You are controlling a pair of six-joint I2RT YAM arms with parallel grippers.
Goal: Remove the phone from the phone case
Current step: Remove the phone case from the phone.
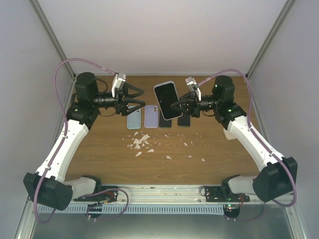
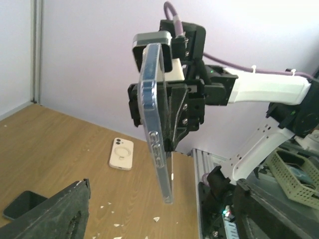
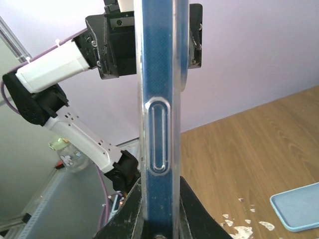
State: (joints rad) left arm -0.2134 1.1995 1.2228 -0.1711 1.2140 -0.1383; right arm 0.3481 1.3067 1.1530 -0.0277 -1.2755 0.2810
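1. Phone (image 1: pixel 166 97) in its clear case (image 2: pixel 155 144): held in the air over the far middle of the bench (image 1: pixel 99 154), tilted, dark face towards the overhead view. From where I stand the phone looks fully seated, with the case rim wrapped round it.
2. Right claw (image 1: pixel 175 106): closed on the phone at its lower end. The right wrist view shows the side edge, with its button cut-out, rising between the fingers (image 3: pixel 197 224).
3. Left claw (image 1: pixel 142 98): jaws apart, holding nothing. It sits level with the phone and near its left edge, and the overhead view shows a gap between them. One finger (image 2: pixel 55 214) fills each lower corner of the left wrist view.
4. Step in hand (judgement): the phone is being presented to the free claw. Separation of phone and case has not begun.
5. Next move (judgement): the left claw needs to reach the free upper end and close on the case rim only. It would then peel the rim back while the right claw holds firm. The case looks thin and may flex rather than release, and a slack right grip could let the phone drop.
6. Also on the bench, in a row towards the far edge below the phone: blue case (image 1: pixel 133 119), lilac case (image 1: pixel 151 116), two dark handsets (image 1: pixel 165 122). White chips (image 1: pixel 142 142) lie mid-bench, and a white phone (image 2: pixel 121 153) lies towards the right edge.
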